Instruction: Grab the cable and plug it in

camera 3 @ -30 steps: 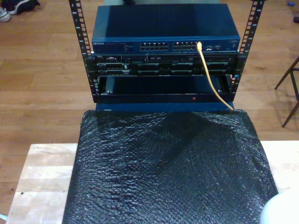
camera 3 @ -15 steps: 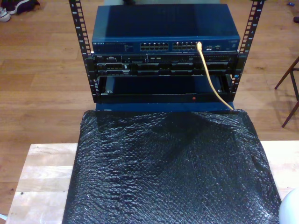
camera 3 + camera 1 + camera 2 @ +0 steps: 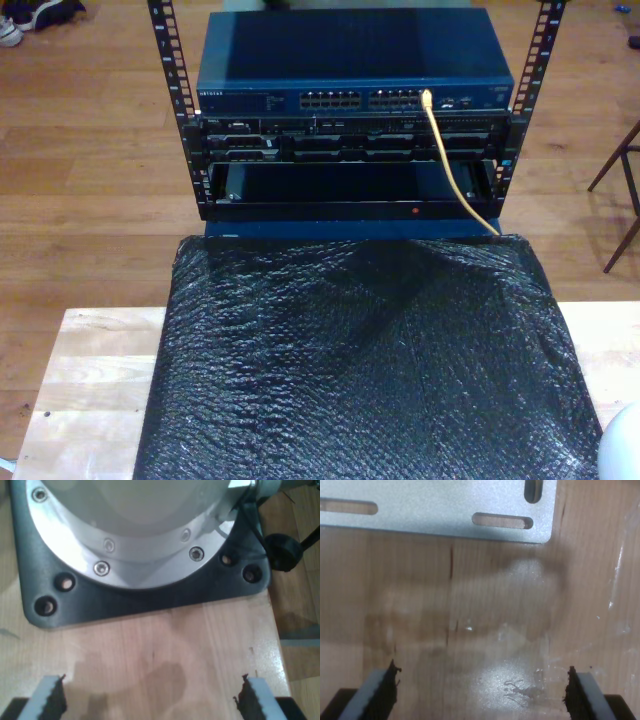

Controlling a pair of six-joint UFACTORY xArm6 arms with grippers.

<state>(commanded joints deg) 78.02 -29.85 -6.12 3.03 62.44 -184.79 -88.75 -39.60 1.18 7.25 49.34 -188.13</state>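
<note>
The white arm housing (image 3: 622,452) has slid nearly out at the exterior view's lower right, yellow cable (image 3: 448,160) already sits in the switch (image 3: 355,98), so we're basically done, both our first claw (image 3: 150,695) and second claw (image 3: 481,692) wide and empty.

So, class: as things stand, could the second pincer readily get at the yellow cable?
Probably not yet. My second pincer hangs open over bare wooden table, while the yellow cable sits plugged into the switch across the black sheet.

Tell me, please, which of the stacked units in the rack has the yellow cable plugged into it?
The top one, the blue switch: the yellow cable enters a port towards the exterior view's right of its front row, then hangs past the black units below.
</note>
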